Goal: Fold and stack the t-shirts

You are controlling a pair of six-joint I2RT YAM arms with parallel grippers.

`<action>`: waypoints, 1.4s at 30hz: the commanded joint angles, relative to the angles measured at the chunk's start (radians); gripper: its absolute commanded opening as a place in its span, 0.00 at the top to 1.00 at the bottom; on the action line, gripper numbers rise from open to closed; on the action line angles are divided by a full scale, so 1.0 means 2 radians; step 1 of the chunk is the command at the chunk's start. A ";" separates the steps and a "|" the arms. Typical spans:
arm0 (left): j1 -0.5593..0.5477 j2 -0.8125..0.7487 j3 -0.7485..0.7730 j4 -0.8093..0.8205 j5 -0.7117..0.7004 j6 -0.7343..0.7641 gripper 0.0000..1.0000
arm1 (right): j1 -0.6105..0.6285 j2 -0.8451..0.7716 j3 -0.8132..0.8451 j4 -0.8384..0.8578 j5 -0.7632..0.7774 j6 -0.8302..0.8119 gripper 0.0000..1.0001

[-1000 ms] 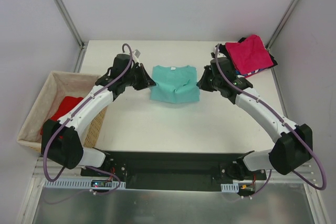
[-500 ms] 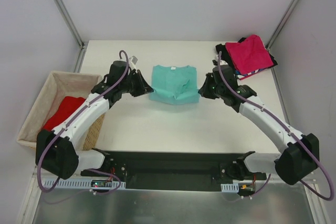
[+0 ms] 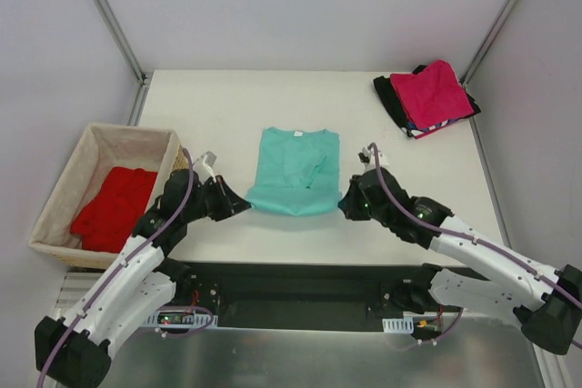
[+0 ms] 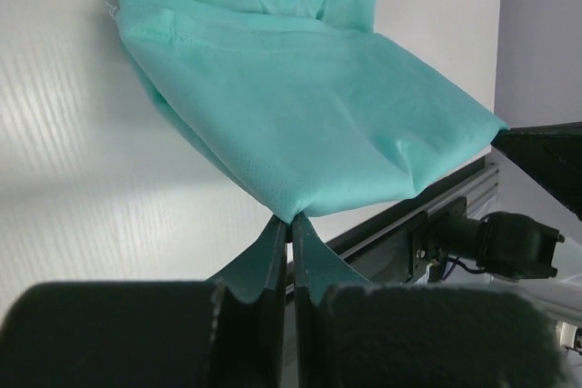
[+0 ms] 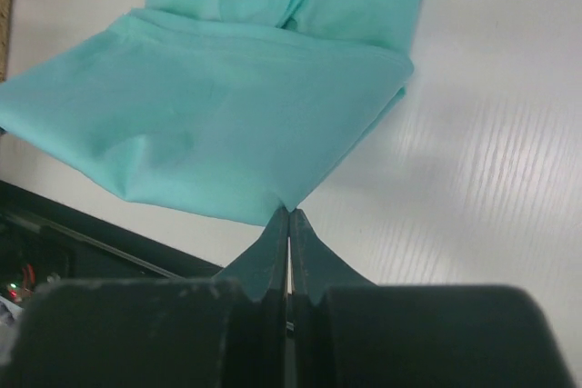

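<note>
The teal-green t-shirt [image 3: 293, 173] lies in the middle of the table, its near hem lifted and stretched toward the front edge. My left gripper [image 3: 242, 205] is shut on its near left corner [image 4: 291, 211]. My right gripper [image 3: 346, 207] is shut on its near right corner [image 5: 287, 204]. The magenta-pink shirt [image 3: 436, 91] lies folded on top of the striped [image 3: 427, 130] and black [image 3: 391, 97] shirts at the back right. The bright red shirt [image 3: 115, 207] lies in the wicker basket [image 3: 64, 188].
The wicker basket stands off the table's left side. The black base rail [image 3: 300, 283] runs along the near edge under the held hem. White walls and metal posts [image 3: 109, 15] close in the back corners.
Both grippers have pulled back toward the near edge, drawing the teal-green shirt's hem with them. The shirt has slid nearer and stretched out longer. The stack and the basket have not moved.
</note>
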 commanded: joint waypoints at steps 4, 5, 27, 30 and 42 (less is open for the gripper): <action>-0.008 -0.103 -0.119 -0.009 0.024 -0.041 1.00 | 0.090 -0.035 -0.103 -0.017 0.083 0.117 0.99; -0.009 -0.108 -0.127 -0.011 0.028 -0.042 1.00 | 0.110 -0.033 -0.110 -0.018 0.088 0.127 0.99; -0.094 -0.203 -0.164 -0.080 0.005 -0.089 1.00 | 0.299 -0.039 -0.117 -0.124 0.182 0.292 0.99; -0.106 -0.202 -0.162 -0.082 -0.009 -0.095 1.00 | 0.311 -0.035 -0.112 -0.127 0.189 0.300 0.99; -0.107 -0.132 -0.021 -0.100 -0.041 -0.051 1.00 | 0.311 -0.019 0.015 -0.217 0.279 0.230 0.99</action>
